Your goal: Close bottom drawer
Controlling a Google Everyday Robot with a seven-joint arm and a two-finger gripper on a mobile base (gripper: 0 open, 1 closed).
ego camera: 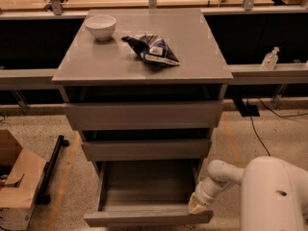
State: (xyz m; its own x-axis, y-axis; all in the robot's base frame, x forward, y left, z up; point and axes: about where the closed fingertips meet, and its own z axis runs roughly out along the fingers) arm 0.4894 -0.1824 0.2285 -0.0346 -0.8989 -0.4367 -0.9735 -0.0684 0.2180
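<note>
The bottom drawer [144, 218] is the lowest of three grey drawers of the grey cabinet [144, 61]. It stands pulled far out, its shallow grey box open to view and empty. The middle drawer front [144, 149] and top drawer front [144, 114] stand a little way out above it. My gripper [196, 206], at the end of the white arm [269, 191], rests at the right end of the bottom drawer's front panel, touching or just beside its top edge.
A white bowl [100, 26] and a dark snack bag [151, 48] lie on the cabinet top. A cardboard box [17, 182] stands on the floor at the left, with a black bar [52, 165] beside it. A small bottle [270, 58] stands on the right ledge.
</note>
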